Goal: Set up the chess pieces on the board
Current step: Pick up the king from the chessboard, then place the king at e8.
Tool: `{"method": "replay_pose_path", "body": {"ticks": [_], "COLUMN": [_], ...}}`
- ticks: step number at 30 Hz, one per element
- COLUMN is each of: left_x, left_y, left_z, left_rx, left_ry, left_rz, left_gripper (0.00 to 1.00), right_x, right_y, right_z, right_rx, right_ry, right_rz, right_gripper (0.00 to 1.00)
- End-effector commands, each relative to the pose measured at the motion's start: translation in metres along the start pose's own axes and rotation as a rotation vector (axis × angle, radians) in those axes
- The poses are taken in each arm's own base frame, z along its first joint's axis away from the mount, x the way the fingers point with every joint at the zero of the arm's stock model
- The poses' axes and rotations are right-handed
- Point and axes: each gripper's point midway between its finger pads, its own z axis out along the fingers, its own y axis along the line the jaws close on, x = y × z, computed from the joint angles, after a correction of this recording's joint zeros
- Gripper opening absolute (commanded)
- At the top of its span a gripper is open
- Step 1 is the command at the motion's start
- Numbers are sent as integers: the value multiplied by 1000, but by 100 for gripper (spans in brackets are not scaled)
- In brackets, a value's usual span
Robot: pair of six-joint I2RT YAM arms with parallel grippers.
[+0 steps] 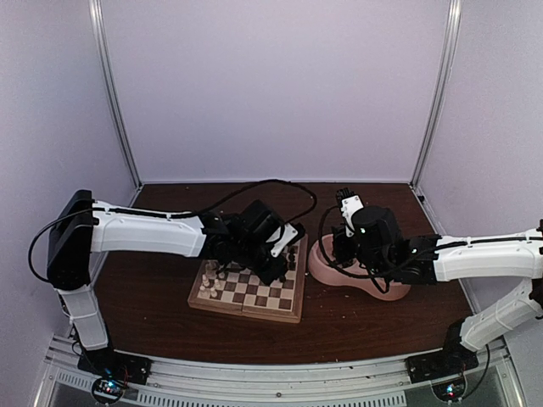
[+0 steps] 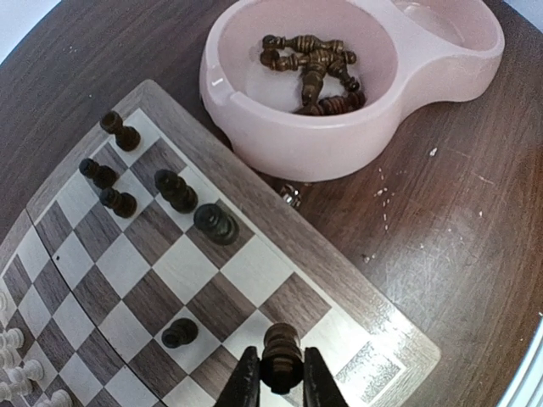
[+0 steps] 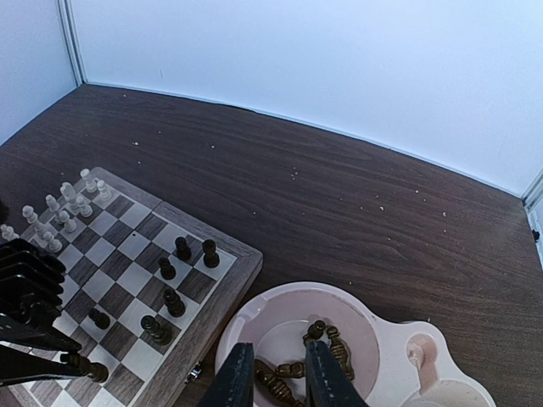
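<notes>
The board [image 1: 246,292] lies between the arms, its tan rim [image 2: 339,280] also in the left wrist view. My left gripper [image 2: 282,366] is shut on a dark brown chess piece [image 2: 281,341], held upright just above a light square near the board's corner. Several dark pieces [image 2: 176,191] stand on the squares by that rim, and cream pieces [image 3: 68,208] stand along the opposite side. My right gripper [image 3: 273,377] hangs over the pink bowl [image 3: 254,309], jaws a little apart, above loose dark pieces [image 3: 327,343] lying in it.
The pink double bowl [image 1: 327,264] sits right of the board, touching close to its rim; its smaller cup [image 2: 441,21] holds nothing dark. A small metal clasp [image 2: 291,195] sticks out of the board's side. White crumbs dot the dark table [image 2: 441,220].
</notes>
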Motion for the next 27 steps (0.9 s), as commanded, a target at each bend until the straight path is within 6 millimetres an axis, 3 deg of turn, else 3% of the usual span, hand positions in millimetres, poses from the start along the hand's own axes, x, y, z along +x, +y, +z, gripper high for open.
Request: {"method": "replay_pose_path", "body": {"ticks": [1, 9, 27], "left_x": [-24, -33, -33], "left_y": [-1, 0, 6], "left_z": [-2, 13, 29], "left_rx": [-12, -30, -61], "left_ry": [-66, -78, -68], "left_rz": [19, 37, 58], "left_gripper": [17, 16, 15], "right_x": [-6, -7, -7], "right_y": [-8, -8, -7], "right_z": [-2, -2, -2], "right_rx": [31, 29, 23], "right_ry": [-26, -28, -32], "right_rz": [20, 25, 32], "right_gripper": [23, 24, 24]}}
